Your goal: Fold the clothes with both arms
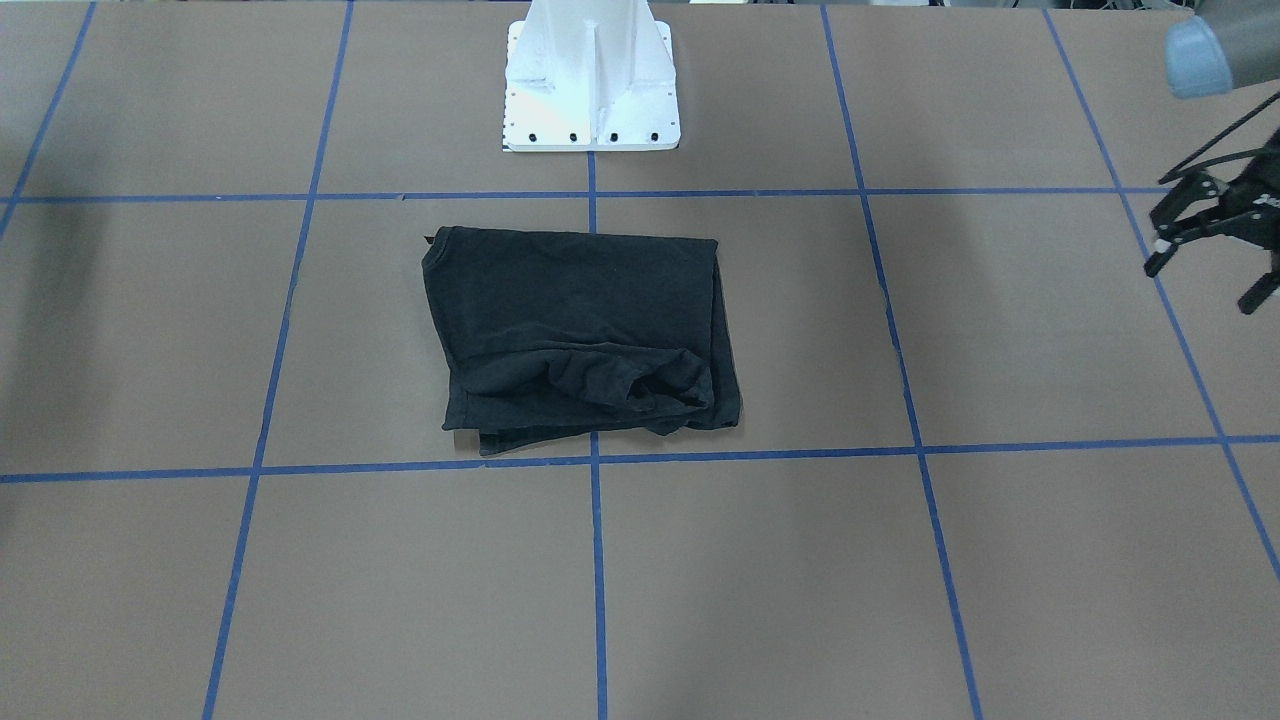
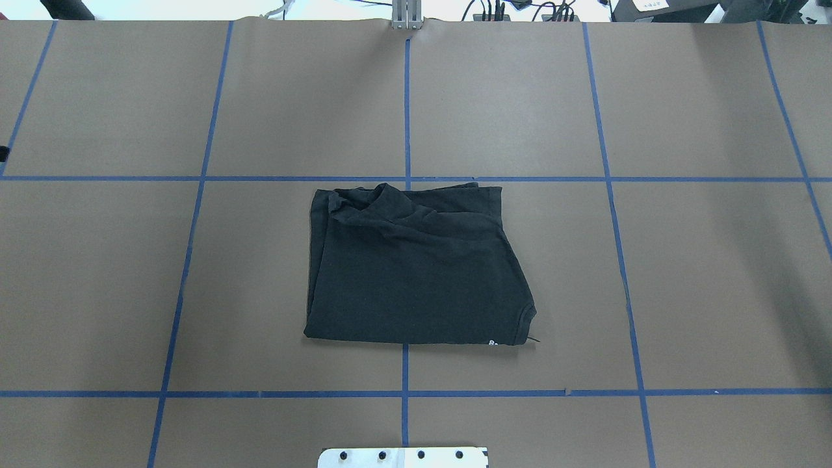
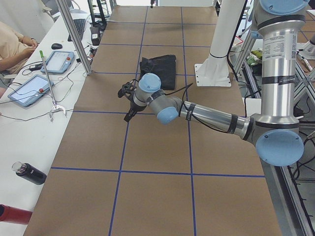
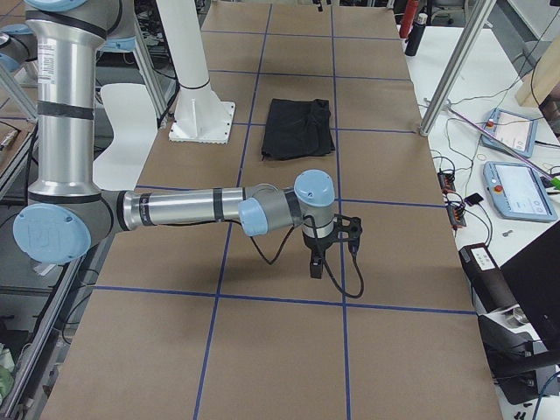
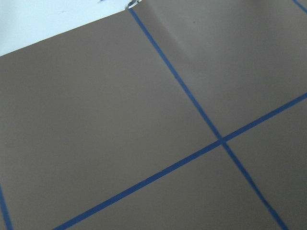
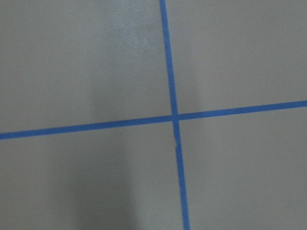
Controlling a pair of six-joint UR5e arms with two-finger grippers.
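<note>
One folded T-shirt (image 1: 580, 335) lies well apart from the left claw (image 1: 1198, 287).

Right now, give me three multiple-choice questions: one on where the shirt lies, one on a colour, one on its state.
1. Where does the T-shirt lie? A. across the centre tape line, before the white base; B. at the table's far edge; C. off the table.
2. What colour are the tape lines? A. red; B. blue; C. yellow.
3. The T-shirt is: A. spread flat, sleeves out; B. hanging from jaws; C. folded into a rough rectangle.
Answers: A, the centre line runs under it; B, all lines are blue; C, layered edges show.
</note>
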